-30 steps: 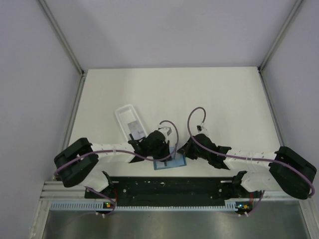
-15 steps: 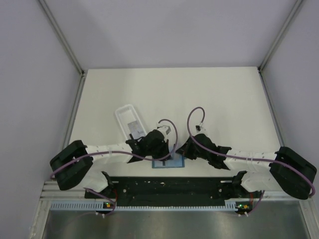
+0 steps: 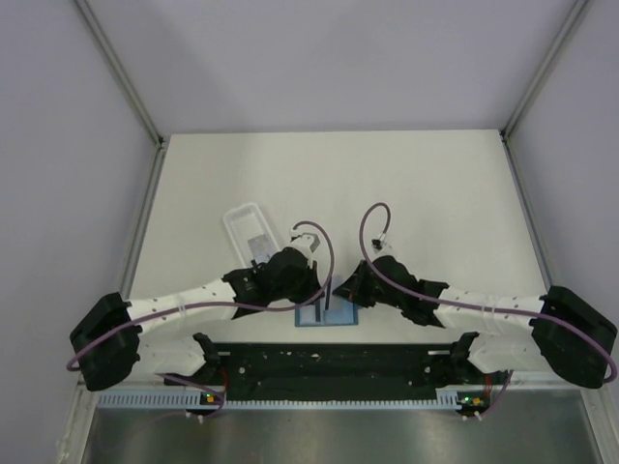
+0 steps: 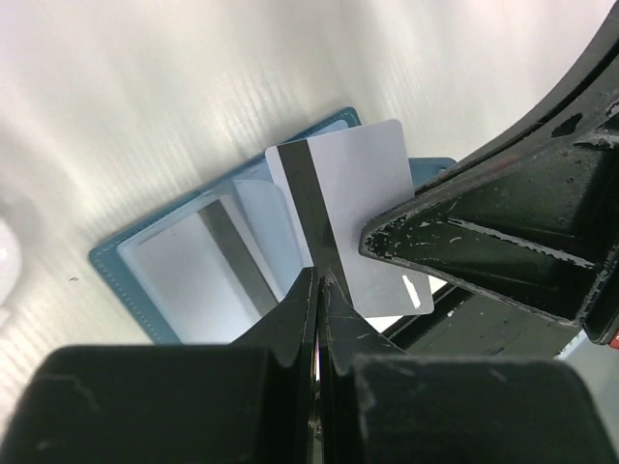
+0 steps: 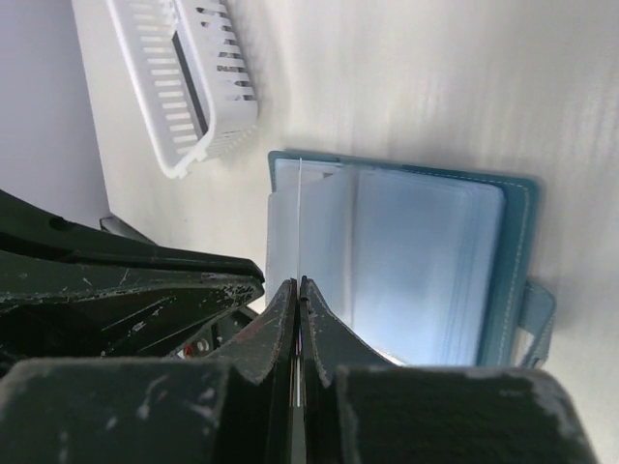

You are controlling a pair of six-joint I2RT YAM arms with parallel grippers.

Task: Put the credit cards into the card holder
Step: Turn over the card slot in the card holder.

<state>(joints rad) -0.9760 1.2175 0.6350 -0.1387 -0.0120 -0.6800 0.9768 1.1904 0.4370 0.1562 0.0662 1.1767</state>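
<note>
Over the last second the left arm's elbow swings out to its own side. Its wrist draws slightly back from the small teal folding card holder (image 5: 426,261), which lies open on the white table (image 3: 406,184) and now sits squarer than before. The right gripper (image 5: 297,285) creeps a little closer to the left one. Neither pair of jaws has opened in that time.

The right jaws are clamped on a pale grey credit card with a dark magnetic stripe (image 4: 353,193). From that wrist it shows only as a thin bright line running straight out from the jaw tips, over the holder's edge. From the left wrist, one right finger lies across the card's face. The card stands tilted just above the open holder and is not yet in a pocket.

The left gripper (image 4: 317,280) has its jaws pressed together, and their tips meet the card's lower edge by the stripe. A clear pocket leaf curves up towards them, but I cannot tell whether they pinch it.

Another striped card (image 4: 184,271) already lies in a sleeve, just beyond the left jaw tips. The slotted white plastic tray (image 5: 184,77) sits well beyond the right jaws.

My reading is that the arms have shifted to line up an insertion, which is still to be done.
</note>
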